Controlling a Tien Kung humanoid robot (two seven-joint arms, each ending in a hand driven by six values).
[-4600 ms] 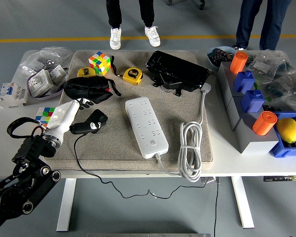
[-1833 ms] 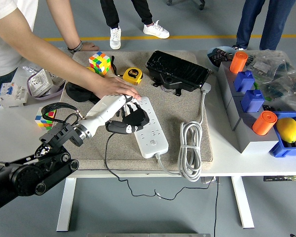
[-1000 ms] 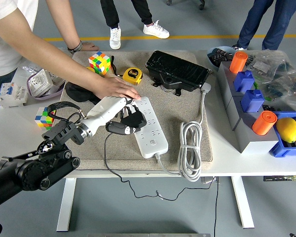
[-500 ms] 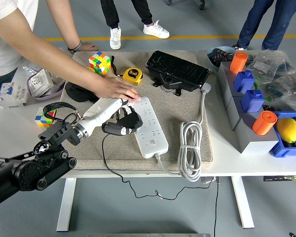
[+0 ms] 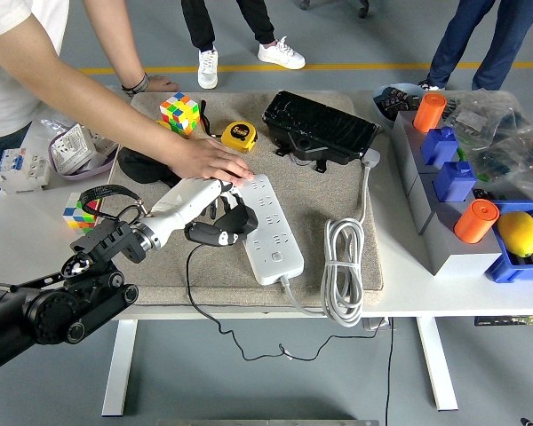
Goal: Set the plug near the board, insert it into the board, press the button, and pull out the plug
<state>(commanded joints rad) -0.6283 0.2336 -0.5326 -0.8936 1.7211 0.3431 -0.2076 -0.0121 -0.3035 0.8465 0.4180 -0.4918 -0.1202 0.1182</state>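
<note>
Grey concrete floor surrounded the white counter (image 5: 35, 244), where a beige mat (image 5: 338, 191) carried a white power board (image 5: 265, 229). At the board's left edge, the left robot hand (image 5: 215, 216) was clamped on a black plug (image 5: 220, 232), whose black cord (image 5: 191, 284) trailed off the mat's near edge. A person's hand (image 5: 209, 161) pressed flat on the board's far end. Right of the board lay its coiled white cable (image 5: 342, 266); beyond the board sat a yellow tape measure (image 5: 239, 135) and a colourful puzzle cube (image 5: 179, 113).
</note>
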